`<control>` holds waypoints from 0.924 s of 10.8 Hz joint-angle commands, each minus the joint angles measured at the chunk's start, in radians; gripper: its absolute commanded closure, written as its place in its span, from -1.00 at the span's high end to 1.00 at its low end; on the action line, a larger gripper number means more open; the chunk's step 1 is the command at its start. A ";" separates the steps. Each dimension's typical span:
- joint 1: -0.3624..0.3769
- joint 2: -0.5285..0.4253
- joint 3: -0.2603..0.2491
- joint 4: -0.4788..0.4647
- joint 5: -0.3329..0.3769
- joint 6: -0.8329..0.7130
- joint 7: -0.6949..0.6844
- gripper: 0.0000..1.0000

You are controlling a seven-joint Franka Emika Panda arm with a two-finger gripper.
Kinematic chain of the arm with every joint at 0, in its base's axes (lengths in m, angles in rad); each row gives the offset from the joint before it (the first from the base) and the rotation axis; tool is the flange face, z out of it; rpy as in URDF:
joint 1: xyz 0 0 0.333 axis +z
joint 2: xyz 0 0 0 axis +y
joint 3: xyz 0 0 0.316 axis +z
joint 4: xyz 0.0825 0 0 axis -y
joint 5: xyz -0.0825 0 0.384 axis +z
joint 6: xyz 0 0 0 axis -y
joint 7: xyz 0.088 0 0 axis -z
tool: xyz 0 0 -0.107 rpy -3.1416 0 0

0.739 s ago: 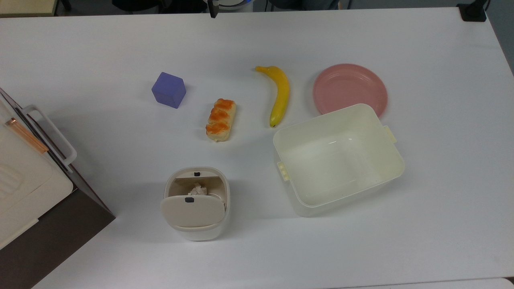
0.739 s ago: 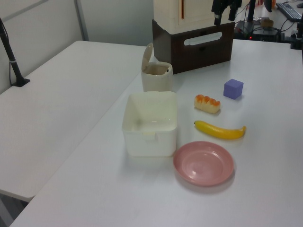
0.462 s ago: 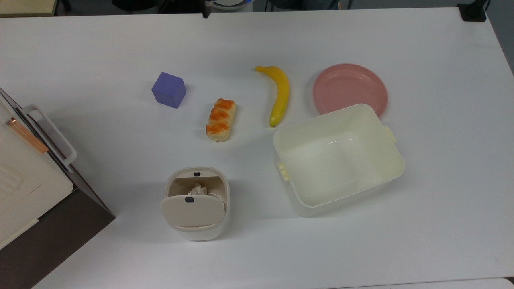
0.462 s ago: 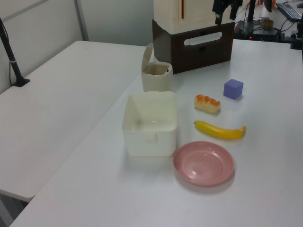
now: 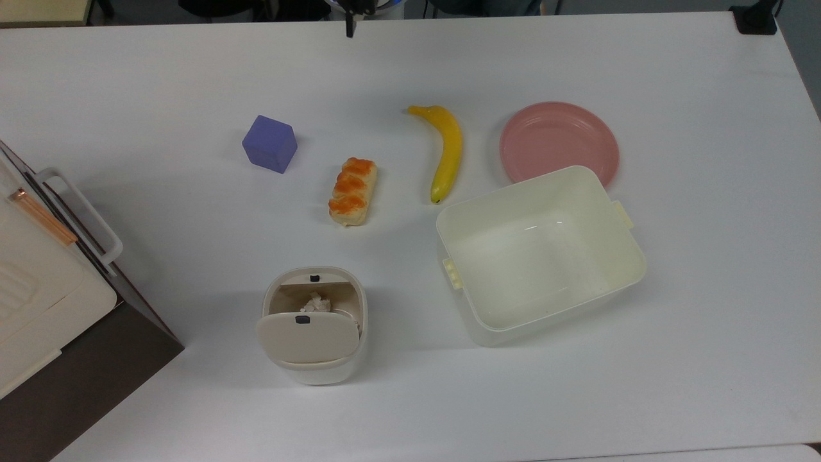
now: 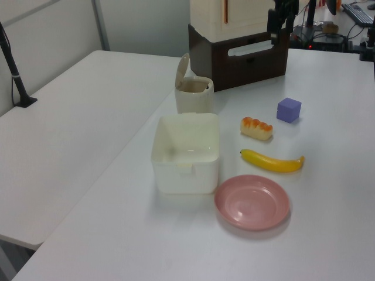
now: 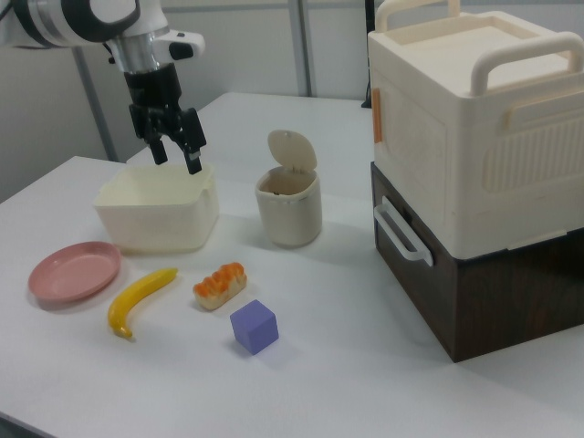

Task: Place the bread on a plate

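White bench point(image 5: 577, 398) carries everything, with a second white table alongside it in the left view and grey wall panels behind.

High above the bench hangs the hand point(image 7: 178, 152), fingers pointing down and spread apart with nothing between them. It sits clear of every object, which reads as an approach only just begun. In the top view its tip shows at the 12 o'clock edge point(image 5: 349, 25).

Taking the bread point(image 5: 352, 191) as the clock centre in the top view: it lies flat on the bench, untouched, glazed bumps upward. Its long axis runs roughly 12 to 6 o'clock, tipped slightly toward 1 o'clock. A grip across the short width looks the natural choice, so the fingers would need to line up across that axis.

At about 10 o'clock, near, sits a purple cube point(image 5: 270, 144). At 2 to 3 o'clock, just beside but apart, lies the banana point(image 5: 446, 151), running nearly parallel to the bread. Beyond the banana, farther out at about 3 o'clock, rests the pink plate point(image 5: 551, 138), bare; its 6 o'clock edge is hidden behind the rim of the cream tub point(image 5: 632, 253), so whether they touch I cannot tell. The banana lies between bread and plate, so the carry will probably need to pass over it.

At 6 o'clock stands a small bin point(image 5: 314, 327) with its flap lid tipped open. Far out at 8 o'clock is a cream case point(image 7: 474, 119) stacked on a dark brown box point(image 7: 456, 292).
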 commanded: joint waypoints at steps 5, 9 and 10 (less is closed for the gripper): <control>0.117 0.110 0.015 -0.035 -0.100 -0.113 -0.037 1.00; 0.136 0.139 0.015 -0.040 -0.139 -0.119 -0.031 1.00; 0.133 0.141 0.015 -0.040 -0.143 -0.121 -0.032 1.00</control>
